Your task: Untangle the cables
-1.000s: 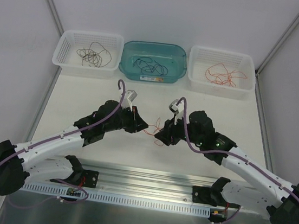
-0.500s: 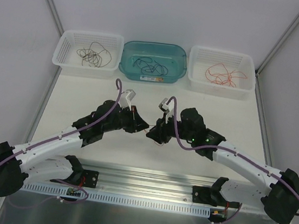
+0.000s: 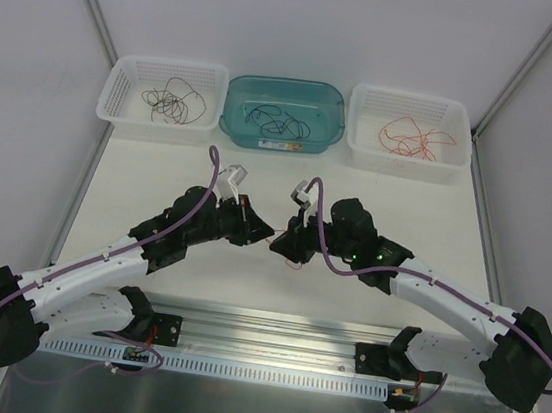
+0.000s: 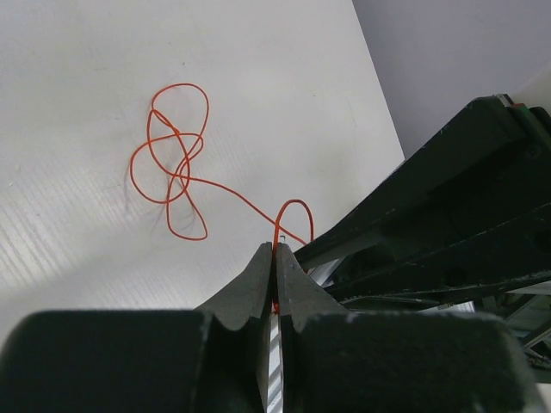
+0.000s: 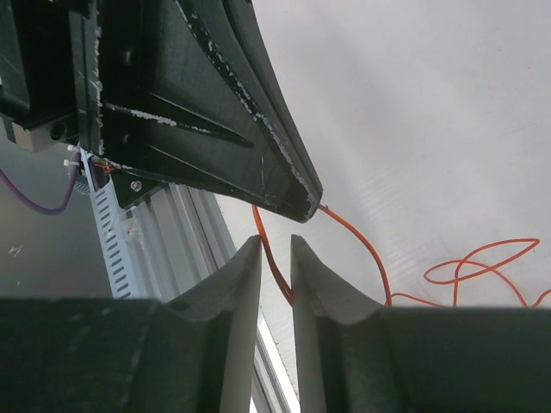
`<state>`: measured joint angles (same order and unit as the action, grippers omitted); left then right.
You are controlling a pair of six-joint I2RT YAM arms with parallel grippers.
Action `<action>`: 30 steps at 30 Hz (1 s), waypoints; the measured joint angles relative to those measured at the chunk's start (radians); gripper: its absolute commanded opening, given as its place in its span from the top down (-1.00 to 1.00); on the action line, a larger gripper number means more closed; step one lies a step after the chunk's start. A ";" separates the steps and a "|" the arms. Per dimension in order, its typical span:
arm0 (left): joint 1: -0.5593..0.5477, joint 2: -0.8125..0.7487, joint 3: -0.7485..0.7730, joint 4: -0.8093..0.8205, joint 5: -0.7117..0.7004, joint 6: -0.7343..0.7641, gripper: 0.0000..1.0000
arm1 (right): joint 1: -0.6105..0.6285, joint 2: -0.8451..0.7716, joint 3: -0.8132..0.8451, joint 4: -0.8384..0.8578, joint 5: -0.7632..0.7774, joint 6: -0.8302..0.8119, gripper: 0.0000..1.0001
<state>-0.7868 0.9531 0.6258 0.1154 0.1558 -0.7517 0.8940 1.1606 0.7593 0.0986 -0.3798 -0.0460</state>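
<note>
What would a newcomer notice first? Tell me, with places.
Mid-table, the left gripper is pinched shut on a thin orange wire, and the right gripper straddles that wire right beside it, jaws slightly apart. Along the far edge, a teal bin sits between the left white basket and the right white basket, all holding loose wires.

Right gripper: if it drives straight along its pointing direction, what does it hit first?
The orange cable strand crossing between the open fingers of the right gripper comes first. Right behind it are the shut black fingers of the left gripper, which pinch that cable. Depth between them is unclear.
</note>
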 measured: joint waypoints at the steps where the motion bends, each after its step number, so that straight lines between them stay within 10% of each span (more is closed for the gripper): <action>1: 0.000 0.000 -0.002 0.000 0.000 0.000 1.00 | 0.000 0.000 0.000 0.000 -0.001 0.000 0.56; 14: 0.000 -0.002 -0.006 0.009 -0.006 0.008 1.00 | 0.001 -0.011 0.000 0.001 -0.018 0.001 0.98; 30: -0.019 -0.175 -0.143 0.091 -0.108 0.005 1.00 | 0.006 -0.033 0.025 -0.035 0.058 0.083 0.99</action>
<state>-0.8059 0.7784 0.4831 0.2066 0.0479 -0.7471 0.9001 1.1275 0.7845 0.0635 -0.3222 0.0372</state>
